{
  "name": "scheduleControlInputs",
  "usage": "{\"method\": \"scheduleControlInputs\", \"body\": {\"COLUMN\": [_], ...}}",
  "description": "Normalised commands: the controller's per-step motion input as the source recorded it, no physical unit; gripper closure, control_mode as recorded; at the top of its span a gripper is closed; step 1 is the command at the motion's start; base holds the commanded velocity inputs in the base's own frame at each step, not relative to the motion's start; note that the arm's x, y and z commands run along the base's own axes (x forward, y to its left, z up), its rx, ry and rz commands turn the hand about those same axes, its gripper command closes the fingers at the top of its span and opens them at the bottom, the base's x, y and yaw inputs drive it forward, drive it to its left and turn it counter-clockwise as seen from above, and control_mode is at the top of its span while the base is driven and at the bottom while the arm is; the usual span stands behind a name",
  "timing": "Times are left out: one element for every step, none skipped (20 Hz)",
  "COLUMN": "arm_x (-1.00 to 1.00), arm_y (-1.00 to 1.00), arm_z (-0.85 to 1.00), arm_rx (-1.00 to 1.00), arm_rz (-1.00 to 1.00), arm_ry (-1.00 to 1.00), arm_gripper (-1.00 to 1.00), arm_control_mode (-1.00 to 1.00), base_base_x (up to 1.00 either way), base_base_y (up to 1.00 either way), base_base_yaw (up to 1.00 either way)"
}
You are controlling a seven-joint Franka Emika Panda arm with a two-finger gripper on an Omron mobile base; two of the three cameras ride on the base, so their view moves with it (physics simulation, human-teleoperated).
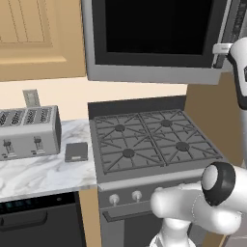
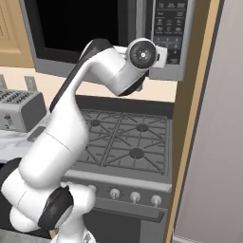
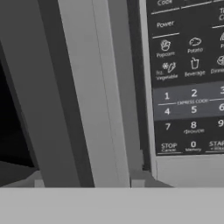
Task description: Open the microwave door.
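Note:
The microwave [image 1: 159, 72] hangs above the stove. Its door [image 1: 149, 29] is a grey frame around black glass and lies about flush with the keypad panel [image 2: 170, 28]. My gripper [image 1: 221, 48] is raised to the door's right edge, at the lower end of the vertical handle strip [image 2: 141, 19]. The hand view is very close to the door's right frame [image 3: 100, 96], with the keypad [image 3: 188, 87] to the right. The fingertips are hidden, so open or shut is unclear. My wrist [image 2: 142, 54] covers the door's lower right corner.
Below is a gas stove [image 1: 149, 140] with knobs [image 2: 135, 195]. A silver toaster [image 1: 29, 130] and a small dark pad [image 1: 76, 152] sit on the marble counter [image 1: 43, 173]. A wooden side panel [image 2: 190, 142] and grey wall [image 2: 218, 142] close off the right.

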Motion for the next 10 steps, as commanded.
{"method": "scheduleControlInputs", "body": {"arm_x": [-1.00, -1.00, -1.00, -1.00, -1.00, -1.00, -1.00, -1.00, -1.00, -1.00], "arm_y": [-0.10, -0.08, -0.06, -0.06, -0.06, -0.04, -0.02, -0.01, 0.00, 0.00], "arm_z": [0.19, 0.19, 0.19, 0.19, 0.21, 0.21, 0.19, 0.19, 0.17, 0.17], "arm_rx": [0.00, 0.00, 0.00, 0.00, 0.00, 0.00, 0.00, 0.00, 0.00, 0.00], "arm_rz": [0.00, 0.00, 0.00, 0.00, 0.00, 0.00, 0.01, 0.02, 0.02, 0.03], "arm_ry": [-0.02, 0.00, 0.00, 0.00, 0.00, 0.00, 0.01, 0.03, 0.04, 0.05], "arm_gripper": [1.00, 1.00, 1.00, 1.00, 1.00, 1.00, 1.00, 1.00, 1.00, 1.00], "arm_control_mode": [-1.00, -1.00, -1.00, -1.00, -1.00, -1.00, -1.00, -1.00, -1.00, -1.00], "base_base_x": [0.00, 0.00, 0.00, 0.00, 0.00, 0.00, 0.00, 0.00, 0.00, 0.00], "base_base_y": [0.00, 0.00, 0.00, 0.00, 0.00, 0.00, 0.00, 0.00, 0.00, 0.00], "base_base_yaw": [0.00, 0.00, 0.00, 0.00, 0.00, 0.00, 0.00, 0.00, 0.00, 0.00]}}
